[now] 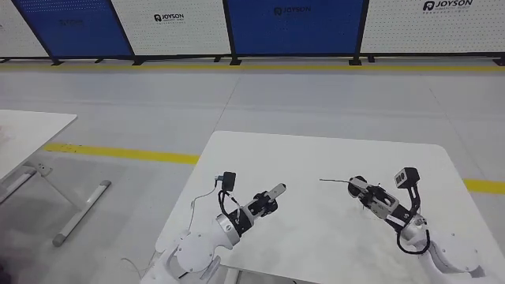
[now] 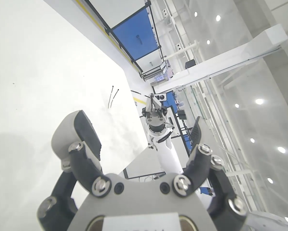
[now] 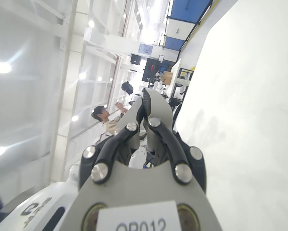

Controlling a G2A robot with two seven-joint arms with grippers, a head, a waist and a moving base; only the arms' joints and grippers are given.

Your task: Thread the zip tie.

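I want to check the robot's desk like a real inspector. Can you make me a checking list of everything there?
Surface: white table, faintly smudged.
Job's things: zip tie in right gripper; two spare zip ties lying on table.
Clutter: nothing seen.
Grippers: left gripper open, empty; right shut on the tie.
Cables: black loops at both wrists.
Surroundings: blue and white pegboard panels, yellow floor line.

The table (image 1: 316,158) is a white, round-cornered rectangular top. Two black zip ties (image 2: 113,96) lie flat on it, just beside each other and near one edge. Their heads are slightly apart and their tails converge. A few small dark specks (image 2: 13,83) and faint grey scuffs mark the surface elsewhere.
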